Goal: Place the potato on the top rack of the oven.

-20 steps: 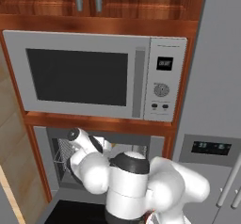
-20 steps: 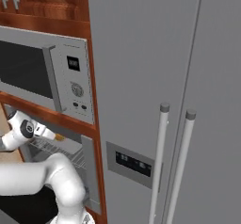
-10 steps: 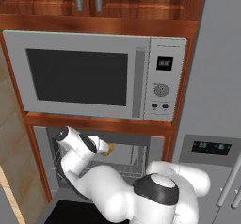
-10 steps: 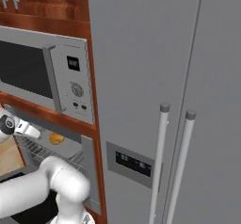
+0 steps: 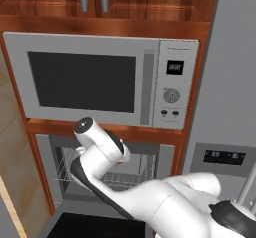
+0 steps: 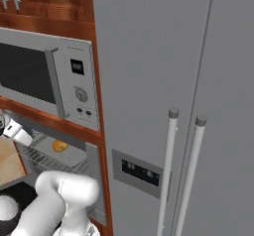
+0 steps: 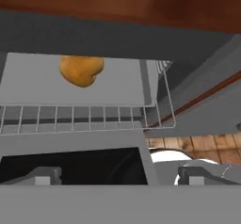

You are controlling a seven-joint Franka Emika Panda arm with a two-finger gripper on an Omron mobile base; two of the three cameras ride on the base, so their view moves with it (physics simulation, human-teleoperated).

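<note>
In the left base view the arm's white links cover the oven (image 5: 55,149) opening below the microwave (image 5: 100,79).

In the right base view the potato (image 6: 60,146) lies on the top rack (image 6: 44,156), beside the fridge (image 6: 173,81).

In the hand view the potato (image 7: 81,70) sits ahead of the jaws (image 7: 115,175), apart from them, its long axis across the rack (image 7: 94,117); the jaws stand released and empty.
</note>
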